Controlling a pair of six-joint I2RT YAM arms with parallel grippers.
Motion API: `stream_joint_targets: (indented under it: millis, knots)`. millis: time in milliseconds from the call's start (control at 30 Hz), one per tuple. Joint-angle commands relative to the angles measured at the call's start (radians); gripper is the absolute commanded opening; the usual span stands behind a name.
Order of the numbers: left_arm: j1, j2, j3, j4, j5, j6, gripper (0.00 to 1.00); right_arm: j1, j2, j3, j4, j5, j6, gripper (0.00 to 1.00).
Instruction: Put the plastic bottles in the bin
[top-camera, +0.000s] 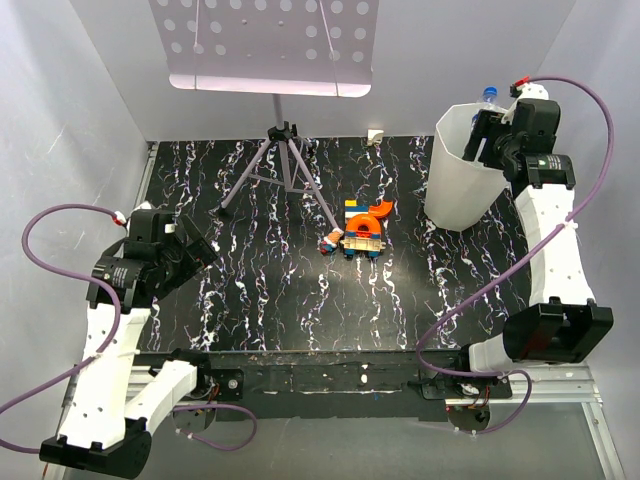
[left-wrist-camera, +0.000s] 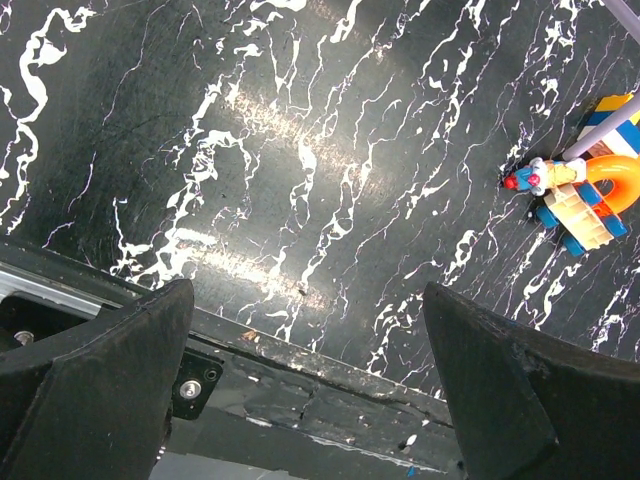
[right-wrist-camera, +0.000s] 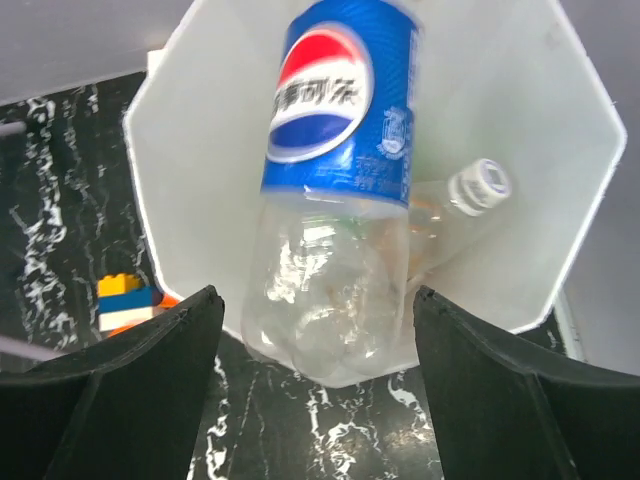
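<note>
The bin (top-camera: 455, 180) stands at the back right of the table. My right gripper (top-camera: 487, 135) hangs over its rim with the jaws wide open. In the right wrist view the clear bottle with the blue Pepsi label (right-wrist-camera: 340, 150) is between my fingertips (right-wrist-camera: 315, 292) without touching either, tilted bottom-first into the bin (right-wrist-camera: 560, 150) and blurred. Its blue cap (top-camera: 489, 93) shows in the top view. A clear bottle with a white cap (right-wrist-camera: 478, 188) lies inside the bin. My left gripper (top-camera: 200, 250) is open and empty at the table's left (left-wrist-camera: 307, 290).
A pile of orange, blue and yellow toy blocks (top-camera: 362, 228) sits mid-table; it also shows in the left wrist view (left-wrist-camera: 585, 200). A tripod stand (top-camera: 283, 150) with a perforated plate (top-camera: 265, 45) stands at the back. The table's front rail (left-wrist-camera: 300, 370) is below my left gripper.
</note>
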Motion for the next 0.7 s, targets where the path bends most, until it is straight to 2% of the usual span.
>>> stream_joint_targets:
  millis: [0, 367, 533, 667]
  knots:
    - [-0.001, -0.004, 0.005, 0.004, 0.001, 0.016, 1.00, -0.003, -0.030, 0.049, 0.081, 0.122, -0.046, 0.84]
    - [-0.001, 0.031, 0.022, 0.044, 0.043, 0.044, 0.99, 0.010, -0.194, 0.048, 0.048, 0.114, -0.027, 0.87]
    - [-0.001, 0.042, 0.031, 0.042, 0.043, 0.048, 0.99, 0.010, -0.165, 0.105, -0.026, 0.091, -0.037, 0.88]
    - [-0.001, 0.026, 0.031, 0.039, 0.046, 0.047, 0.99, 0.010, -0.145, 0.095, -0.045, 0.033, 0.016, 0.89]
